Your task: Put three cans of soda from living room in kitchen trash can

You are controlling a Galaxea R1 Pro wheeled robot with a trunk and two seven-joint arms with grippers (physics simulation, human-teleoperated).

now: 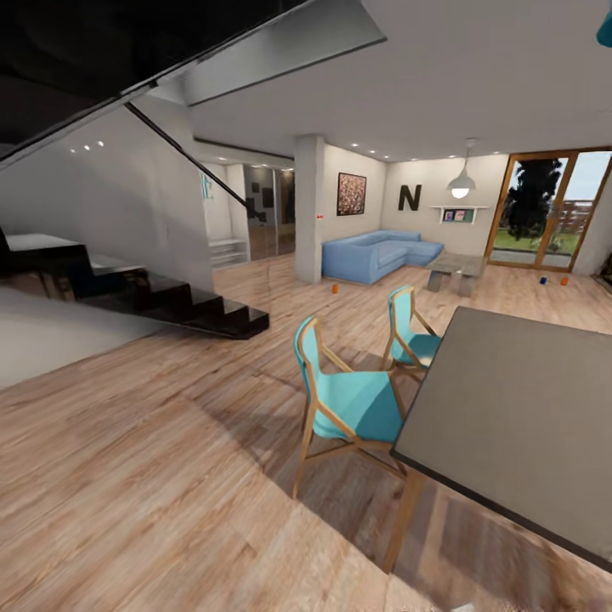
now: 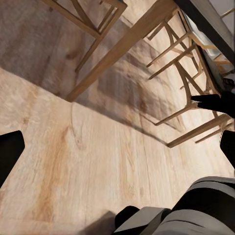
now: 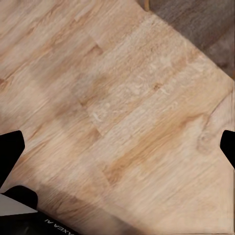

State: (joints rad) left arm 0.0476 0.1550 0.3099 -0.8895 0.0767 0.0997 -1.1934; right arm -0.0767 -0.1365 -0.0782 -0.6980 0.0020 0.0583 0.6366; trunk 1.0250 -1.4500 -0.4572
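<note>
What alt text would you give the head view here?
Open-plan room with wood floor: a grey dining table and two teal chairs up close, black stairs on the left. Far back, a blue sofa, a low grey table and glass doors. Three small cans stand on the floor: one orange near the sofa, one blue and one orange by the doors.

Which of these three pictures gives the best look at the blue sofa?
The head view: the blue sofa sits far across the wood floor, whole against the back wall beside the grey low table. The two wrist views look down at floorboards, the left one also catching chair and table legs, no sofa.
</note>
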